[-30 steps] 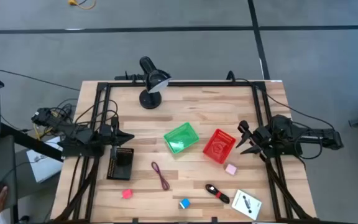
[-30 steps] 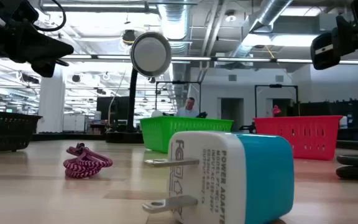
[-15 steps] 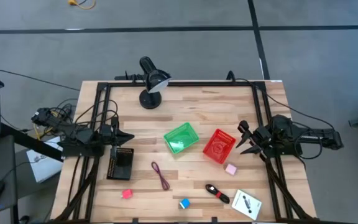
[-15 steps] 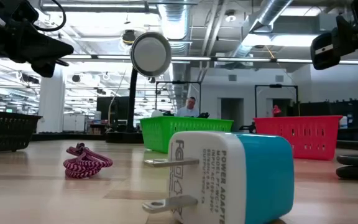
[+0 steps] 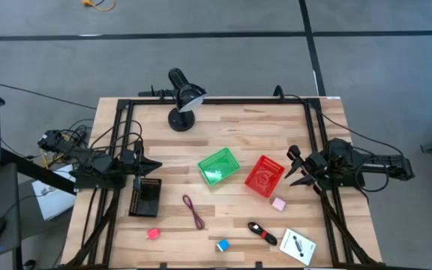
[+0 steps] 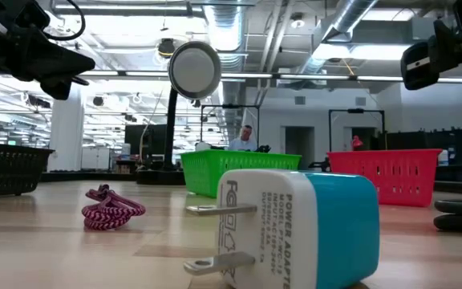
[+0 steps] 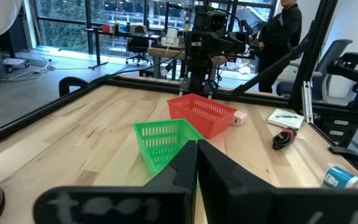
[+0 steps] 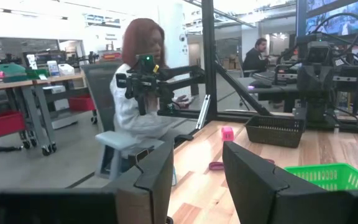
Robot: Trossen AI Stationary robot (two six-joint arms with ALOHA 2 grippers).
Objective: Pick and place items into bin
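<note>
In the high view my left gripper [image 5: 156,166] hovers shut at the table's left side, above the black basket [image 5: 146,197]. My right gripper [image 5: 291,166] hovers open at the right side, beside the red basket [image 5: 264,175]. On the near half of the table lie the maroon cord [image 5: 194,212], the red-pink block [image 5: 153,234], the blue cube [image 5: 223,245], the black-and-red coiled cable, the white card [image 5: 297,245] and the pale pink cube [image 5: 279,203]. The low view shows the blue cube as a white-and-blue power adapter [image 6: 295,229] lying on its side.
A green basket [image 5: 218,166] stands mid-table next to the red one. A round lamp on a stand [image 5: 182,101] sits at the far edge. A black frame runs round the table's edges. A person sits in a chair [image 8: 142,81] beyond the table's left side.
A person's hand at the lower left, off the table, has drawn away. Both arms and all items have kept still.
</note>
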